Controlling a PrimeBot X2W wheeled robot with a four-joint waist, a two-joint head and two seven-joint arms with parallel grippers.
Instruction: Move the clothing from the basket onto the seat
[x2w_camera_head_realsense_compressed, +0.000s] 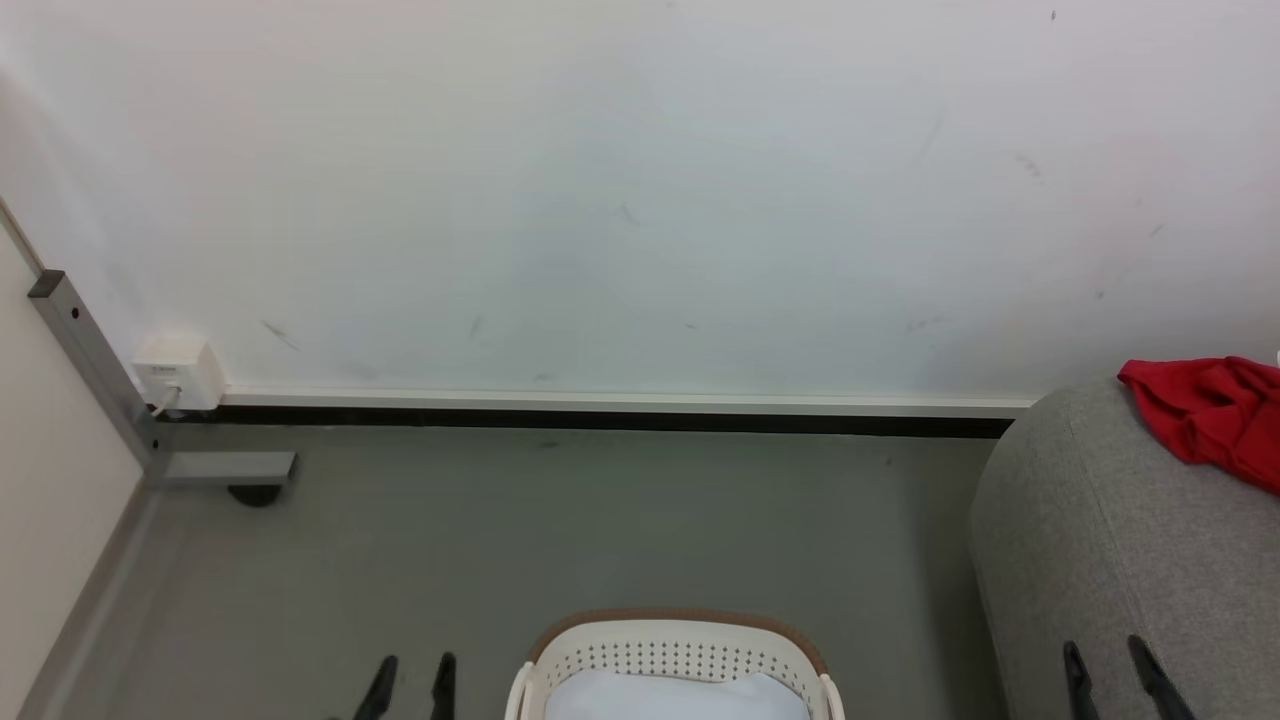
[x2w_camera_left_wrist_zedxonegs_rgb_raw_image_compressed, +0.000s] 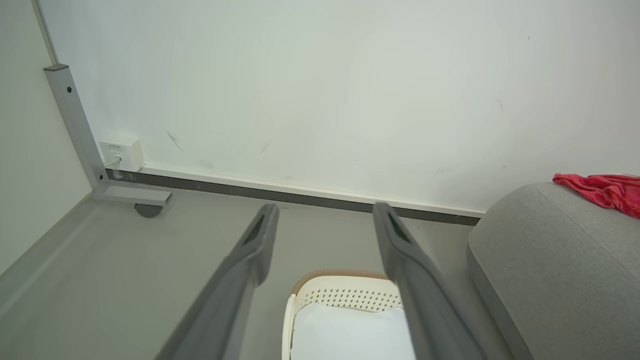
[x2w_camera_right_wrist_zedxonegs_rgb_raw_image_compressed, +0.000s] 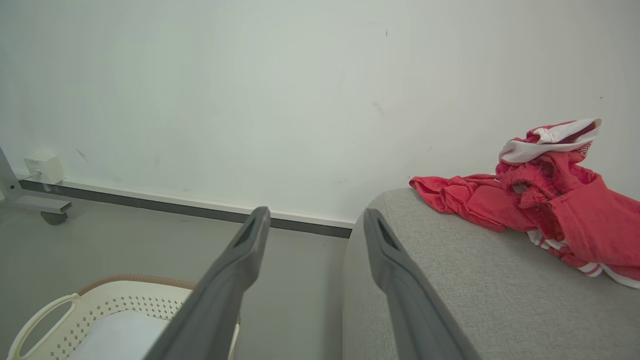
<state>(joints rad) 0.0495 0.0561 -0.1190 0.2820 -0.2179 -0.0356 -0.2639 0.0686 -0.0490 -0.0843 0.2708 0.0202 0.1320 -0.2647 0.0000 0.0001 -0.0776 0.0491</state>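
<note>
Nearest lens: left gripper (x2w_camera_left_wrist_zedxonegs_rgb_raw_image_compressed: 325, 210), two long dark fingers rising from bottom edge of left wrist view. Spread wide, nothing between. Same for right gripper (x2w_camera_right_wrist_zedxonegs_rgb_raw_image_compressed: 315, 214) in right wrist view: parted, empty. In head view, both low at bottom corners of frame, left one beside basket, right one against seat's front. Pose reads as idle and clear of cloth; a judgement only.

Bottom centre of head view: oval cream-white perforated plastic laundry basket (x2w_camera_head_realsense_compressed: 680, 617) with brown woven-look rim, standing on grey floor (x2w_camera_head_realsense_compressed: 600, 520). Holds plain pale white padding (x2w_camera_head_realsense_compressed: 675, 698) across visible part. Near half cut off by frame edge, so not fully checked.

Right side of frame: large grey fabric-upholstered seat (x2w_camera_head_realsense_compressed: 1100, 560) with rounded edge, just beside basket, close against white wall (x2w_camera_head_realsense_compressed: 640, 200). Makes for a short carry.

Upper right of head view, at frame edge: red sports clothing (x2w_camera_right_wrist_zedxonegs_rgb_raw_image_compressed: 560, 210) with white trim. Lies crumpled in loose heap on seat top, folds bunched, white-banded hem curled up on top, striped edge poking out low at right. Lettering and numbers not readable. Rests wholly on seat, well apart from both grippers. Looks done or nearly so, pending a look at hidden part of basket.
</note>
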